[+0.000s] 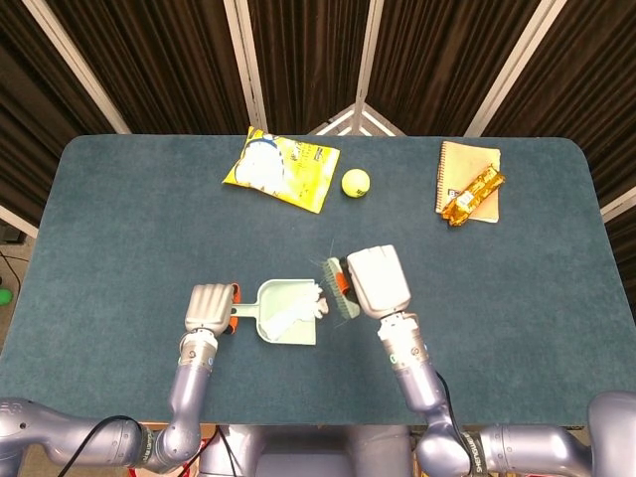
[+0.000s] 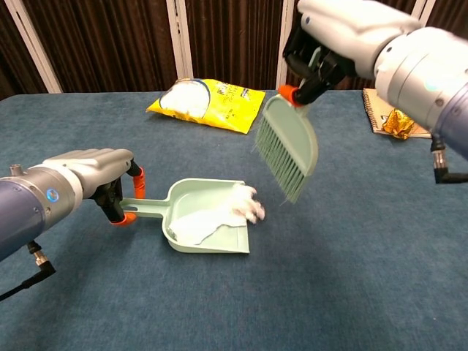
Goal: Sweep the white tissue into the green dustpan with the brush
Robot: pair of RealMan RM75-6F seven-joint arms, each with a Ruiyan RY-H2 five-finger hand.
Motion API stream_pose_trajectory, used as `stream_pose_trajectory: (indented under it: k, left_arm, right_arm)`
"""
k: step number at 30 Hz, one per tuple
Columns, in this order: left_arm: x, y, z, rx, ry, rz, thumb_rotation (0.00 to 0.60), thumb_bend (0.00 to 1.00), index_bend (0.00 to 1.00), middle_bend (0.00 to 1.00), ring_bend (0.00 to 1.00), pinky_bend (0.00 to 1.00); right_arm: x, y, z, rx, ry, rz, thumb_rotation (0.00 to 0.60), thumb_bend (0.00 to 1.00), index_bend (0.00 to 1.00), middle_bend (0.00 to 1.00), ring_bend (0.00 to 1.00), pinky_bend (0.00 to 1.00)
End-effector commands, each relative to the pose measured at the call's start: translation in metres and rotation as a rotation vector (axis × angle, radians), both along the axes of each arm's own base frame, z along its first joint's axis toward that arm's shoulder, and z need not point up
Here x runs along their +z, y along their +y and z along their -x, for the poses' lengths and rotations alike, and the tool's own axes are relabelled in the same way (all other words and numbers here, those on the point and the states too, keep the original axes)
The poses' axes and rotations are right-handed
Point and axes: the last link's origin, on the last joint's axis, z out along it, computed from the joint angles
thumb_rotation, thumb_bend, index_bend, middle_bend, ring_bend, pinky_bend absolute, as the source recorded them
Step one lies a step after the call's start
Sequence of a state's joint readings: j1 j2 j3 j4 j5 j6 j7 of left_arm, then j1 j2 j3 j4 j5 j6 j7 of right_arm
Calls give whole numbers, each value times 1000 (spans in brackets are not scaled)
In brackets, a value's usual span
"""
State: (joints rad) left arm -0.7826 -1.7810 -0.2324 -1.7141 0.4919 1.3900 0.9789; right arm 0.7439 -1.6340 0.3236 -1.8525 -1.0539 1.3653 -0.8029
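Note:
The green dustpan (image 1: 283, 320) (image 2: 194, 202) lies flat on the table, and my left hand (image 1: 208, 311) (image 2: 91, 175) grips its green handle. White tissue (image 1: 298, 311) (image 2: 219, 216) lies inside the pan, with a crumpled end (image 2: 248, 205) at the right rim of its mouth. My right hand (image 1: 377, 282) (image 2: 344, 33) holds the green brush (image 1: 342, 287) (image 2: 287, 145) by its green neck, raised off the table to the right of the pan with the bristles pointing down-left.
A yellow snack bag (image 1: 280, 169) (image 2: 208, 102) and a tennis ball (image 1: 356, 182) lie toward the far edge. A notebook (image 1: 468, 177) with a gold wrapper (image 1: 473, 196) (image 2: 398, 122) on it sits at the far right.

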Motion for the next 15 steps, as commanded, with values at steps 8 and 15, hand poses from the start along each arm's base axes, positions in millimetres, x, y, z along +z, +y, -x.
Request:
stream_pose_trajectory:
  k: [8,15]
  left_arm:
    - [-2,-3,-1,0,-2,8,600,620,697,1000,1000,966]
    - [-1,-2,-3,-1,-6,4,600,620,697,1000,1000,966]
  right_arm:
    - [-12,-8,36,-76,95,-7,600,402,917,925,921,849]
    - [-28,2,45,-89,104,-66,600,401,917,925,921,848]
